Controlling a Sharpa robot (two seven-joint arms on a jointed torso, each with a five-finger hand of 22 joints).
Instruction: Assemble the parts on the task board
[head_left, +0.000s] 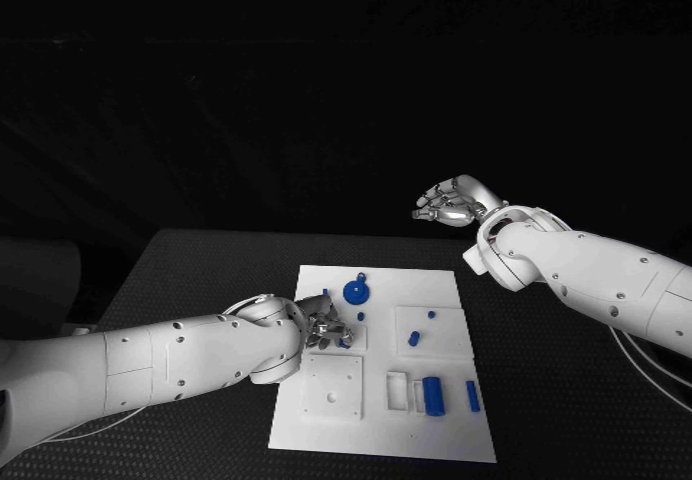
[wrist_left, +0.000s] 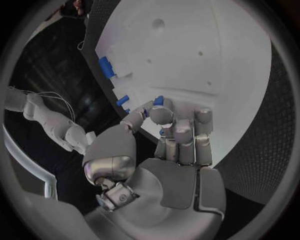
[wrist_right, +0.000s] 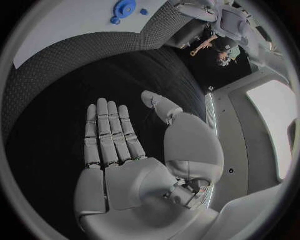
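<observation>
Black table (head_left: 577, 400), one task board (head_left: 433, 440), at least eight blue parts (head_left: 431, 393), two hands.

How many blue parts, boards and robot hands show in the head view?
Blue parts: at least 8 (more may hide under the left robot hand)
Task board: 1
Robot hands: 2
Total: at least 11
</observation>
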